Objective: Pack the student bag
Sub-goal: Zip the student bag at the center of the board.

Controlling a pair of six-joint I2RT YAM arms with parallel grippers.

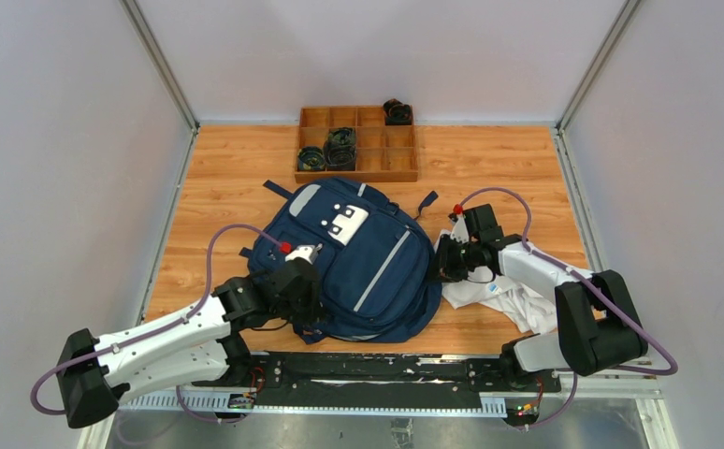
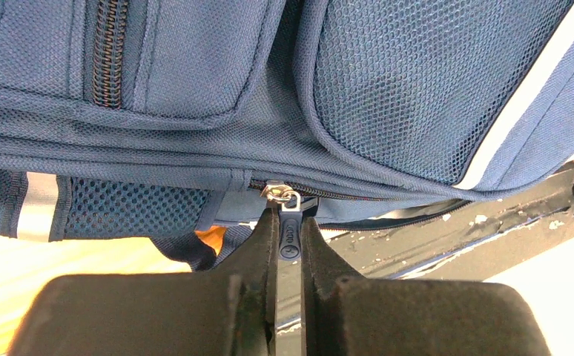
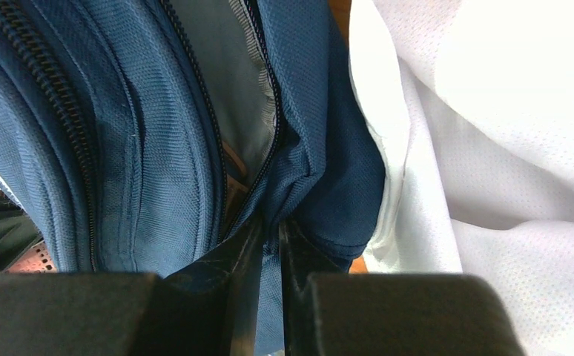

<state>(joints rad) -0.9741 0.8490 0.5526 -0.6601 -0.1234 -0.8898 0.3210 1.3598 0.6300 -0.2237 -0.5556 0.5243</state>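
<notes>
Pinching the zipper pull [image 2: 289, 241] in my left end effector [image 2: 290, 222], I see the student bag [image 1: 368, 262] just ahead, zip track [image 2: 336, 193] running crosswise. My right end effector [image 3: 269, 226] is clamped on the bag's open edge, opposite side, bracing it.

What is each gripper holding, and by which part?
The left gripper pinches the student bag by its zipper pull; the right gripper pinches the bag's fabric edge at the opening.
</notes>
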